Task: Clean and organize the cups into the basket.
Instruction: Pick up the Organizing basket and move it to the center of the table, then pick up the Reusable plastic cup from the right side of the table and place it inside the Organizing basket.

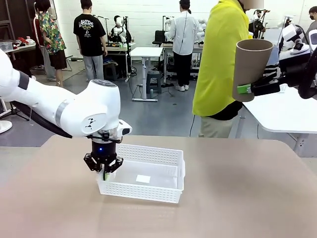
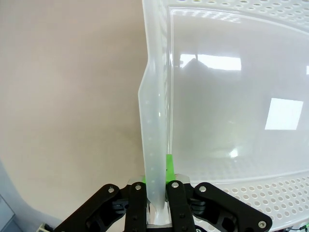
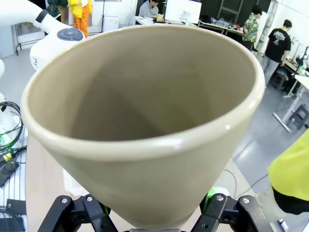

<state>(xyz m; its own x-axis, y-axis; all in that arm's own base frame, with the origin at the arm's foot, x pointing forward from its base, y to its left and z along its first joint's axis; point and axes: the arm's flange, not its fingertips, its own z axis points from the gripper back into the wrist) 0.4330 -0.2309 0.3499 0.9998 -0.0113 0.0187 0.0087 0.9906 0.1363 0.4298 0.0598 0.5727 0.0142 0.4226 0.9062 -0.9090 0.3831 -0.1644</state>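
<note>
Basket sits on the tan surface, centre-left in front view, long side facing the robot, mesh walls upright. Small white label lies flat on its floor.

Left arm comes in from the left, wrist pointing straight down at the basket's left short wall. Left jaws are closed on that wall's rim, one finger inside the basket and one outside. In left wrist view the wall runs up the middle btwn the two black fingers, w/ a green pad pressed to its inner face. Basket floor is on the right w/ the label, bare surface on the left.

Tan cup is up in the air at the right, well above the surface and well apart from the basket. Mouth is up, narrow end down, body tilted a little. Right jaws are clamped on the narrow lower part, reaching in from the right, green pad against the cup's side. In right wrist view the cup opens toward the camera, w/ black fingers either side of its base.

Person in a yellow top stands just behind the cup, at the far side.
</note>
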